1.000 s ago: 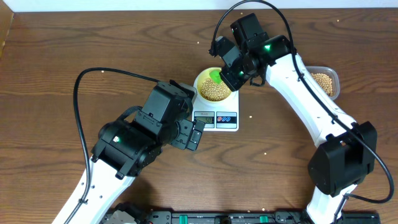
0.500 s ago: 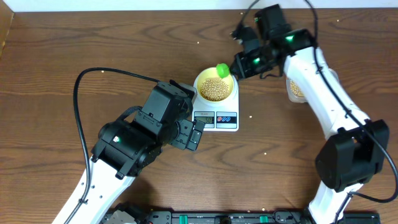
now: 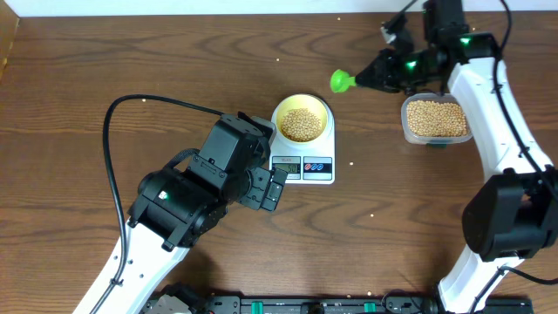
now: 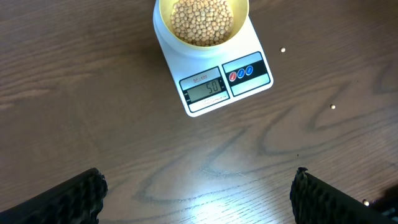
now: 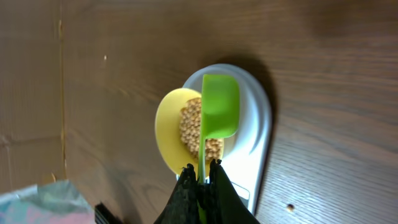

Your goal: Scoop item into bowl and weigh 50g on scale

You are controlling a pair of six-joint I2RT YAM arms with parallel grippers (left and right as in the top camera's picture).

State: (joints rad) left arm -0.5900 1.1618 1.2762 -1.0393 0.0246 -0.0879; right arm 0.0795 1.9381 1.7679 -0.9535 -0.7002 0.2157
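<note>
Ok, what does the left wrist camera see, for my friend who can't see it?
A pale yellow round bowl of small tan beans sits on a flat white digital scale reading 50, on a brown wooden table.

Overhead: bright, even light from above. The table point(image 3: 78, 96) grain is sharp edge to edge. Shadows are short and soft, close under the arms point(image 3: 488, 113). The white arm shells are nearly blown out, and green status lights point(image 3: 408, 64) glow on the black parts.

Left wrist: well lit, with a pale sheen on the wood at lower centre. The scale point(image 4: 176, 65) is crisp and its display point(image 4: 203, 89) digits are readable. On the left gripper point(image 4: 199, 180) the fingers point(image 4: 68, 199) are dark and soft-edged in the bottom corners.

Right wrist: dimmer and browner, with heavy shadow beside the scale toward the top right. The scoop point(image 5: 219, 106) is vivid green and sharp. The right gripper point(image 5: 200, 169) is black with no detail. There is a pale blur in the bottom left corner.
</note>
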